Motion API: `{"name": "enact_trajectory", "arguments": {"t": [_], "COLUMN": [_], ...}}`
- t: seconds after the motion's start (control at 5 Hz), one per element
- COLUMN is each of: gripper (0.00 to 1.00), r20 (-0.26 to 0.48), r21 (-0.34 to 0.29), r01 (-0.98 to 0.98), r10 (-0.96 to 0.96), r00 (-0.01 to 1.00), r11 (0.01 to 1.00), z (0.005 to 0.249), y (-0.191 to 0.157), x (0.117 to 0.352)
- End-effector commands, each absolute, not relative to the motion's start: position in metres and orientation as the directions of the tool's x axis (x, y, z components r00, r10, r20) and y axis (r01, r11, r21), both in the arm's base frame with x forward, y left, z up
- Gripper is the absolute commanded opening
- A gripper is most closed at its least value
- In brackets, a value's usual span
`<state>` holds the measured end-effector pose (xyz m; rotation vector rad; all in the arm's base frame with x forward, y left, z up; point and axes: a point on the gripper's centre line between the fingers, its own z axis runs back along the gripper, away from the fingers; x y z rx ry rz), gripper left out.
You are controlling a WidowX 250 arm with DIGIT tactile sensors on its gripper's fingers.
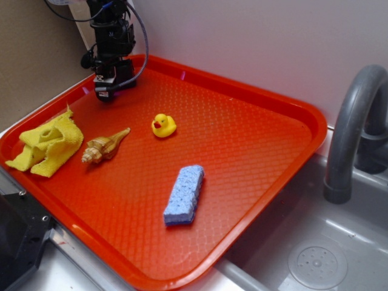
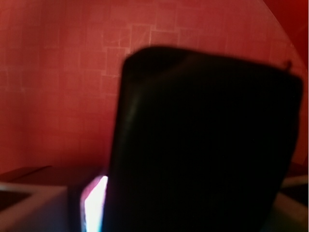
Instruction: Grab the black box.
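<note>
The black box [image 2: 203,145] fills most of the wrist view, blurred and slightly tilted, right in front of the camera. It sits between the fingers, whose grey edges show at the lower left and lower right corners. A bright light glows beside its lower left edge. In the exterior view my gripper [image 1: 109,91] is down at the back left of the orange tray [image 1: 254,121], and the black box [image 1: 125,76] shows as a dark block at its right side. The jaws look shut on the box.
On the tray lie a yellow cloth [image 1: 47,144], a seashell [image 1: 104,147], a yellow rubber duck [image 1: 163,125] and a blue sponge [image 1: 185,195]. A grey faucet [image 1: 350,133] and sink [image 1: 315,254] are at the right. A black machine body [image 1: 18,236] sits at the front left.
</note>
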<state>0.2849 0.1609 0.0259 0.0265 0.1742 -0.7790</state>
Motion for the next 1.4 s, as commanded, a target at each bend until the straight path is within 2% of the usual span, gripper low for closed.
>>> {"name": "enact_trajectory", "arguments": {"t": [0.0,0.2,0.4,0.6,0.8,1.0,1.2], "gripper": [0.0,0.0,0.0,0.0,0.0,0.0,0.0], "r20": [-0.127,-0.057,0.044,0.047,0.071,0.09,0.078], "r21": [-0.021,-0.011,0.022,0.044,0.006,0.035,0.046], "r01": [0.695,0.637,0.451,0.219,0.078,0.073,0.088], "r10": [-0.691,-0.636,-0.451,-0.221,-0.078,-0.076,-0.091], "r00": [0.711,0.769,0.891,0.974,0.994,0.993,0.993], "r11": [0.719,0.771,0.892,0.975,0.997,0.997,0.995], "z": [0.049,0.094,0.143,0.179,0.215,0.225,0.216], "y": [0.156,0.138,0.091,0.039,0.004,-0.016,-0.018], "x": [0.291,0.281,0.265,0.251,0.23,0.213,0.207]}}
